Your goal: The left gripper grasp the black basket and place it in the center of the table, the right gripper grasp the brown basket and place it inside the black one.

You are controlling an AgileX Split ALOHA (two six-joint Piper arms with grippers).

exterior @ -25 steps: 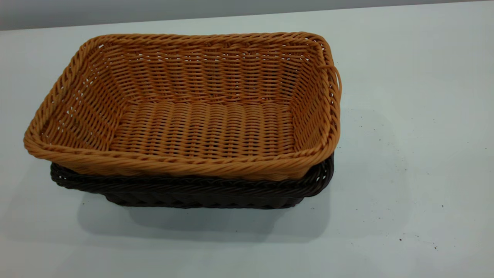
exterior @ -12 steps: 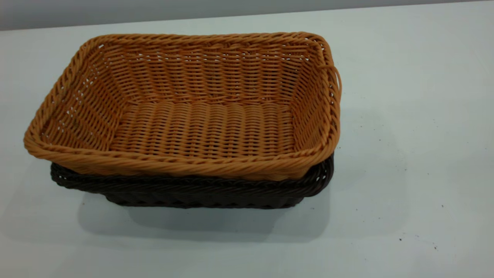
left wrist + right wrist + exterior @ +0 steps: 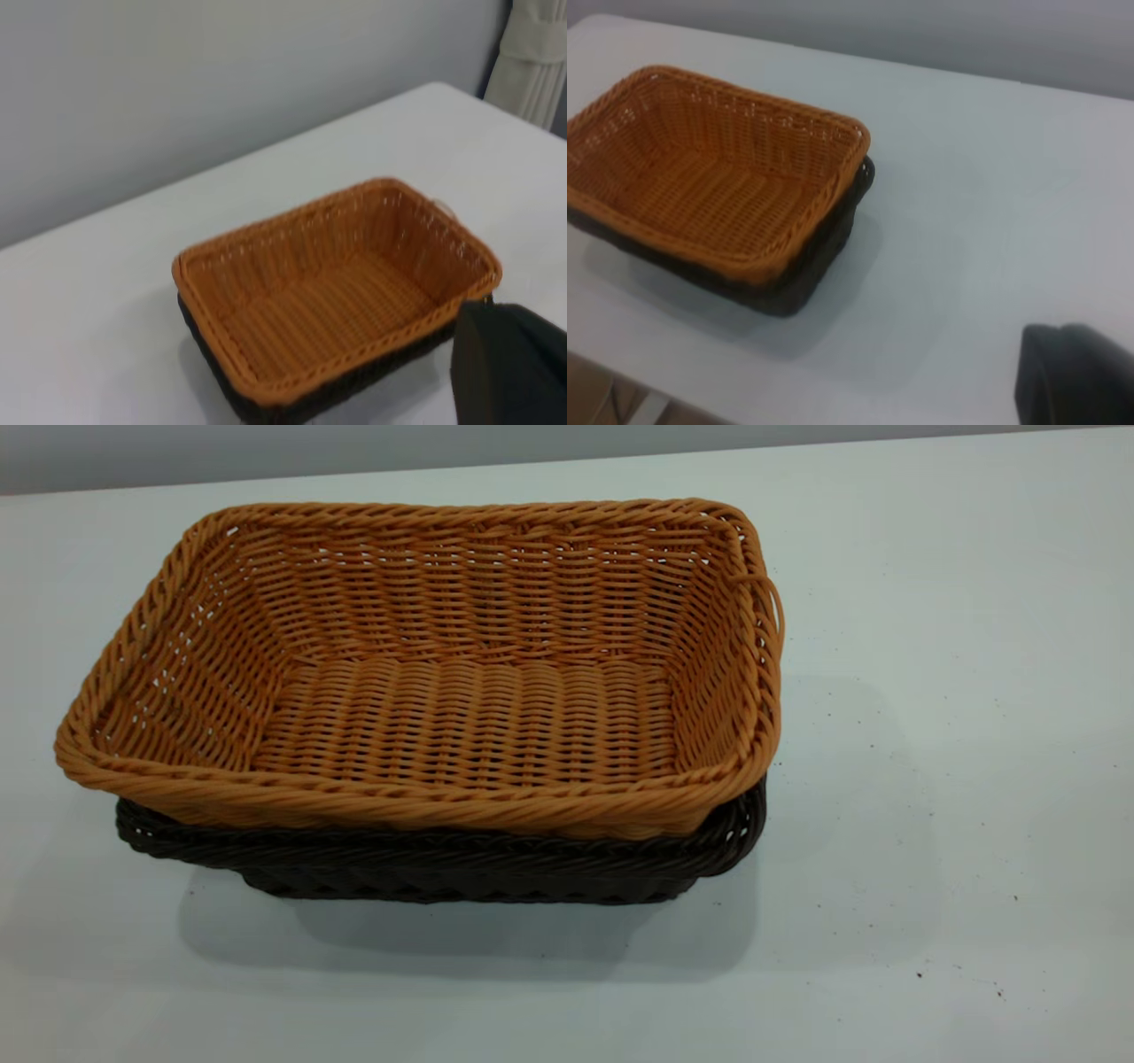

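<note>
While the table [image 3: 930, 691] holds both baskets, we see the brown basket [image 3: 461, 717] nested inside the black basket [image 3: 443, 864]. We should retreat both arms high and slowly. The left gripper [image 3: 509, 367] and right gripper [image 3: 1076, 376] show only housings; we cannot tell their opening.

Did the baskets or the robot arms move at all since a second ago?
Nothing visibly changed. The brown basket still sits nested inside the black basket on the table, in the same spot. No end effector touches either basket; both are pulled back, with only a dark corner of each arm showing in its own wrist view.
</note>
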